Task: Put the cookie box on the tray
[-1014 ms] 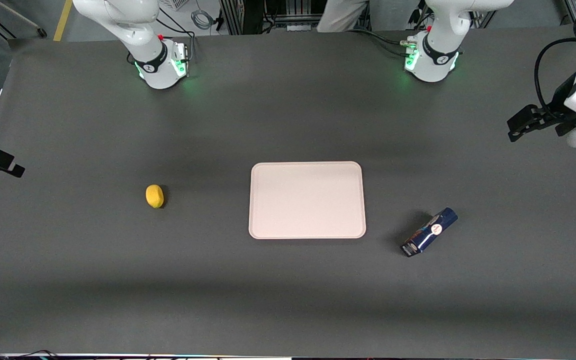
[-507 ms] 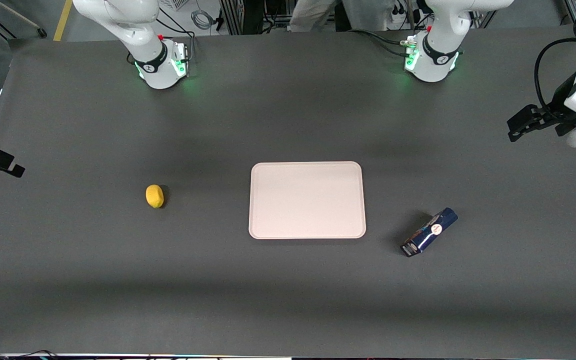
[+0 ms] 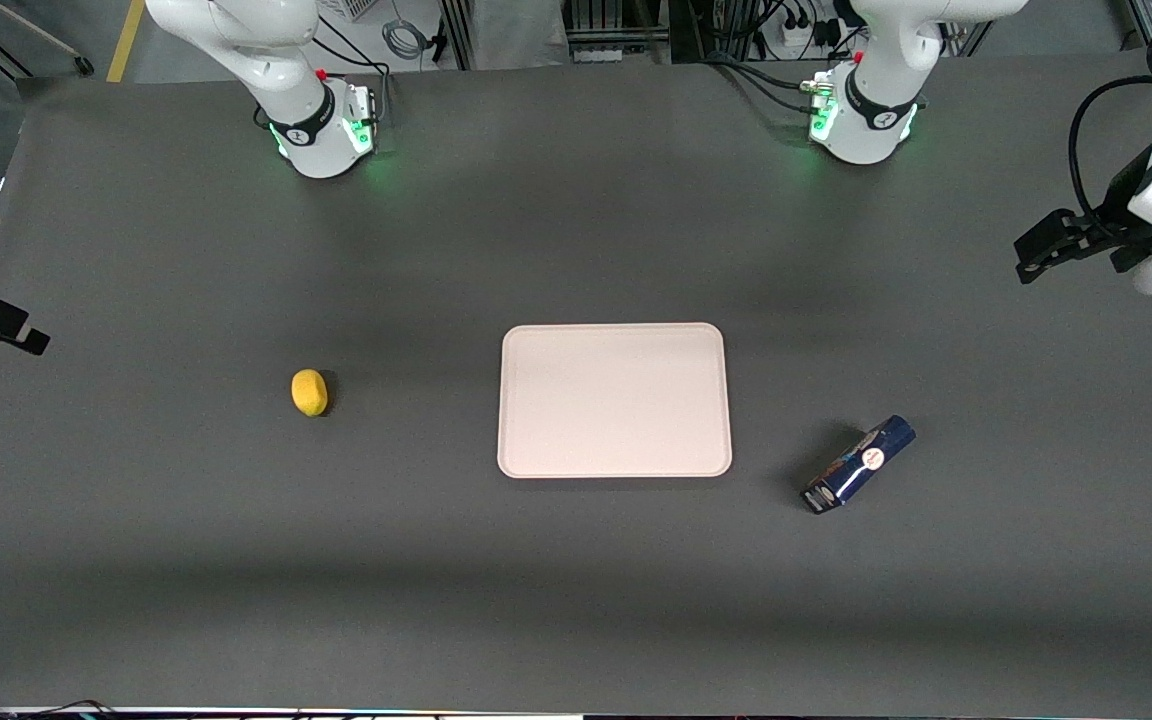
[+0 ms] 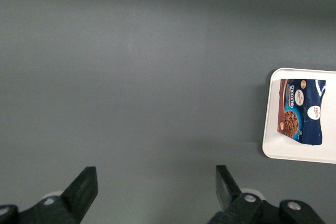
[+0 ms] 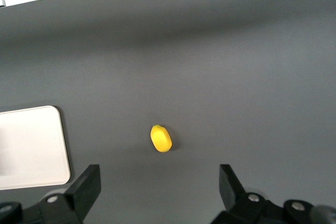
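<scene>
Toward the parked arm's end of the table sits a yellow lemon-like object (image 3: 309, 391), no part of this job. At frame centre the tray (image 3: 536, 400) lies bare, ready to receive. Near it, on the table toward the working arm's end, lies the cookie box (image 3: 858, 464), not yet grasped. Higher, at the frame's edge, the gripper (image 3: 1036, 255) hovers well apart from it, fingers spread, likely ready for the pickup.

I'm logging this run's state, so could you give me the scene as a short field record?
cookie box: lying on the table, apart from the tray, toward the working arm's end
tray: holds nothing
gripper: open, holding nothing, above the working arm's end of the table
yellow object: on the table, toward the parked arm's end
task: not yet done
</scene>
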Robot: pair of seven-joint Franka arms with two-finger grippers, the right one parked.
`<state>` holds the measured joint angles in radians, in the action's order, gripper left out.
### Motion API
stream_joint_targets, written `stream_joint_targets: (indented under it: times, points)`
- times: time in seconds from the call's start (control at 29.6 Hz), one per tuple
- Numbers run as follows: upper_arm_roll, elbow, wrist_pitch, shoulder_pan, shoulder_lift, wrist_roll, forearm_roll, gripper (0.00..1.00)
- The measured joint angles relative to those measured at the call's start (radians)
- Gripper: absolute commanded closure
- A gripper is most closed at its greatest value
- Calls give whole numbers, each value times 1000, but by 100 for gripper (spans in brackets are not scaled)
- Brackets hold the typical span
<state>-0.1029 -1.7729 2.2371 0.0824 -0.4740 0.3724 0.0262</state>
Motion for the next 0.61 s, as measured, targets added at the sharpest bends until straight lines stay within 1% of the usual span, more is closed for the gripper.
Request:
stream_joint_targets:
  times: [0.14, 0.3, 0.61]
  points:
    - [-1, -8, 50, 4, -24, 0, 7, 0]
    - [-3, -14, 115, 7, -63, -4, 47, 0]
    - [-4, -14, 166, 8, -100, -4, 65, 1]
